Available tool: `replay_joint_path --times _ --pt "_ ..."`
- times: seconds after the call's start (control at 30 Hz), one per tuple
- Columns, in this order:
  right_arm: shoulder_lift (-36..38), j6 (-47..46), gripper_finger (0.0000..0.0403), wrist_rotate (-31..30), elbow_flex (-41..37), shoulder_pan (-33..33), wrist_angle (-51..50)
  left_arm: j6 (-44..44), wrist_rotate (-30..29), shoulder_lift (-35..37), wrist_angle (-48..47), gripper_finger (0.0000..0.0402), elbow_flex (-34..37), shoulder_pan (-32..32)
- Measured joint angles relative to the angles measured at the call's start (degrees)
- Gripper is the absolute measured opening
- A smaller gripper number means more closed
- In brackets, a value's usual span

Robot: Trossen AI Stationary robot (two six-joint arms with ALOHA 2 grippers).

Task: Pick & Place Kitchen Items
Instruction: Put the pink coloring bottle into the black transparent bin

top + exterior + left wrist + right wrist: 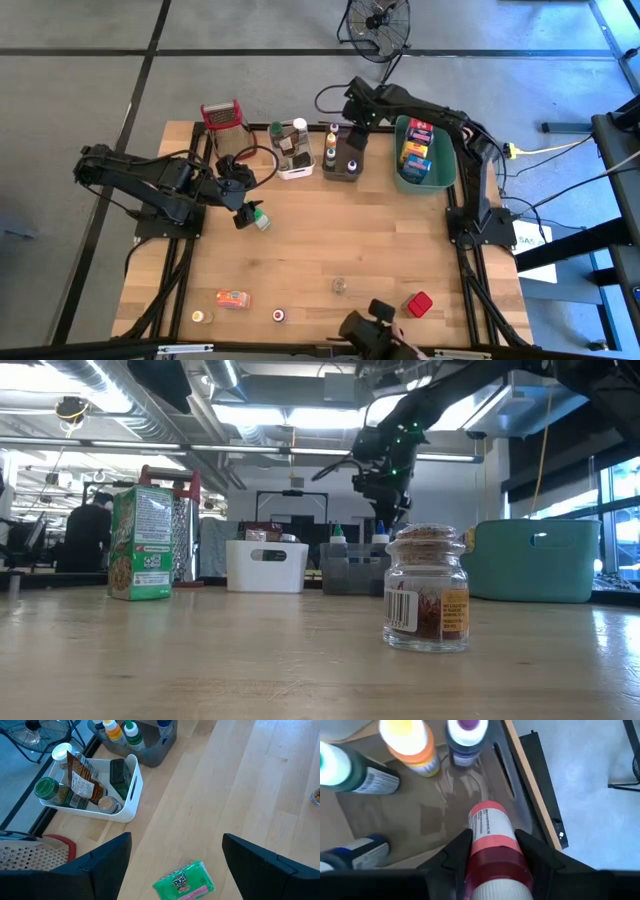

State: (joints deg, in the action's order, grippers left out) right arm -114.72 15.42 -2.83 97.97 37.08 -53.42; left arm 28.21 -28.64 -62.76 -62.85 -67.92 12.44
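Observation:
A small red bottle [489,832] with a white cap hangs over the grey tub [340,168] at the table's far edge, with my right gripper [495,854] shut on it. The tub holds squeeze bottles with orange [410,742], purple [465,734], green [350,770] and blue [355,851] tops. My left gripper [176,857] stands open above a green box [186,881] that stands upright on the table left of centre. In the high view my left gripper [247,213] is beside that box [263,219]. My right gripper pinches the red bottle's body just below the white cap [496,865] between its two fingers [456,854]. The fingers come steeply from above. The bottle stands upright, cap up, its bottom end [482,812] pointing down into the grey tub among the other bottles.
A white tub [291,157] with jars and packets stands left of the grey one, and a green tub [425,172] with boxes to its right. A red-topped grater [222,116] is at the far left. An orange box [233,298], a small jar [340,286] and a red box [418,303] lie near the near edge.

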Motion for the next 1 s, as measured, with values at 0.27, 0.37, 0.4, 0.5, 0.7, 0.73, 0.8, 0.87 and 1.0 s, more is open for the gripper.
replay_joint_path --times 0.27,0.37,0.4,0.5,0.7,0.73,0.8,0.87,1.0 --pt "-2.19 0.06 0.0133 -1.43 0.00 -0.01 -1.78 0.00 0.02 0.00 0.00 0.0308 0.00 0.01" --pt "-3.11 0.01 0.0133 -1.88 0.00 0.04 -4.11 -0.01 0.01 0.00 0.00 0.0308 0.00 -0.01" --pt "-3.40 -0.21 0.0133 -1.99 0.00 0.00 -4.55 0.00 0.00 0.00 0.00 0.0308 0.00 0.00" --pt "-3.46 -0.86 0.0133 -2.10 -0.01 -0.11 -4.63 -0.02 0.00 0.00 0.00 0.0308 0.00 0.01" --pt "-3.45 -1.42 0.0135 -1.70 0.00 -0.27 -4.36 0.00 0.00 0.00 0.00 0.0308 0.00 0.01" --pt "-3.58 -1.44 0.0141 -1.68 0.00 -0.33 -4.40 0.00 0.00 0.00 0.00 0.0308 0.00 0.00" --pt "-3.83 -1.44 0.0163 -1.68 0.00 -0.38 -4.42 0.00 0.00 0.00 0.00 0.0308 0.00 -0.01" --pt "-4.31 -1.44 0.0182 -1.68 0.00 -0.38 -4.28 0.00 0.01 0.00 0.00 0.0308 0.00 0.00" --pt "-5.77 -1.53 0.0195 -1.66 0.00 -0.38 -4.44 0.00 0.02 0.00 0.00 0.0308 0.00 0.01"
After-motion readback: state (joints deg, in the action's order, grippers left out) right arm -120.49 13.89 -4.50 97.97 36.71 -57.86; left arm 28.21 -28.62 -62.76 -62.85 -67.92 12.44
